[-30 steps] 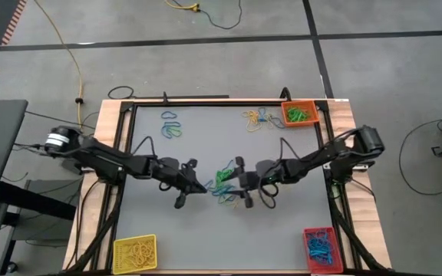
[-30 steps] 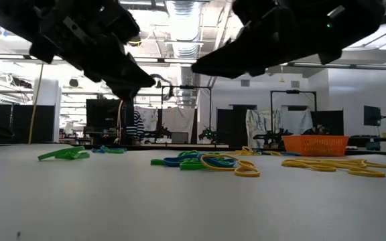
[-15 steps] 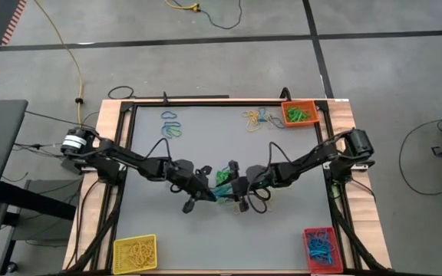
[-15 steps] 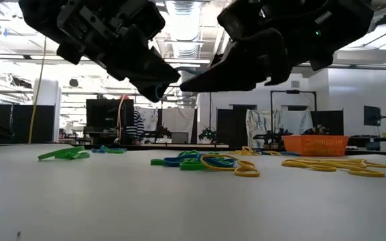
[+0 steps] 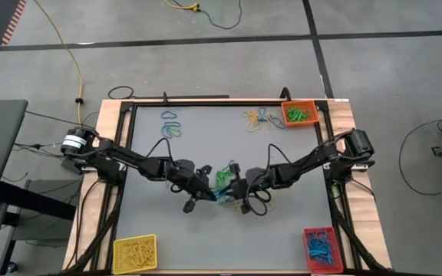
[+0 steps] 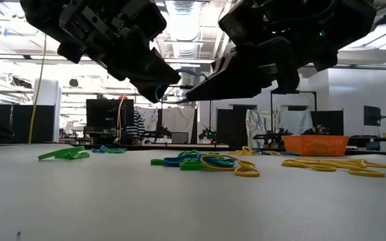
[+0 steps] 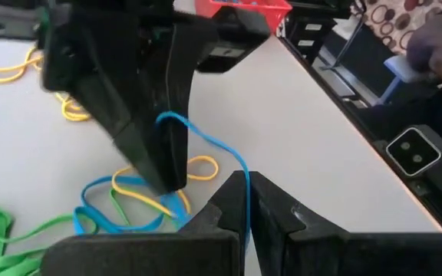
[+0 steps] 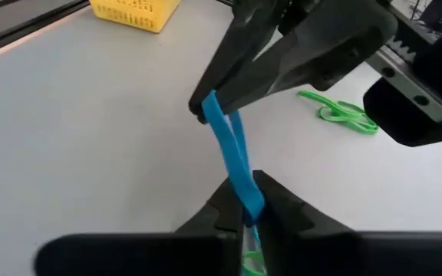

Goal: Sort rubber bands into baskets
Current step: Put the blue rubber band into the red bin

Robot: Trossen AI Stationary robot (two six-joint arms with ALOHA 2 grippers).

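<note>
Over the middle of the table my left gripper (image 5: 208, 192) and my right gripper (image 5: 232, 188) meet tip to tip, both shut on one blue rubber band (image 8: 229, 146). Under them a pile of green, blue and yellow rubber bands (image 5: 224, 181) lies on the grey table top. Two more clusters lie at the far left (image 5: 171, 126) and the far right (image 5: 255, 119). The orange basket (image 5: 298, 113) stands at the far right corner, the yellow basket (image 5: 134, 252) at the near left and the red basket (image 5: 318, 248) at the near right. My left gripper pinches one end of the blue band (image 7: 241, 167) between its two fingertips, coming slanting down from the table's left. The band runs from there across to the other gripper, lifted clear of the table. My right gripper pinches the band's other end (image 8: 245, 190) between its two fingertips, slanting down from the table's right. Both strands of the loop pass together between the fingers. The band spans the short gap up to my left gripper's tips (image 8: 209, 101), clear of the table.
The orange basket holds green bands, the yellow one yellow bands, the red one blue bands. A raised frame (image 5: 221, 101) runs around the table top. A yellow cable (image 5: 67, 54) lies on the floor beyond the far left corner. Bare table lies near the front edge (image 5: 221, 245).
My left gripper has moved toward the table's right and a little nearer, keeping the blue band. My right gripper has gone toward the left gripper with its fingers wide, then shut on the band's free end, so the band now spans both grippers.
</note>
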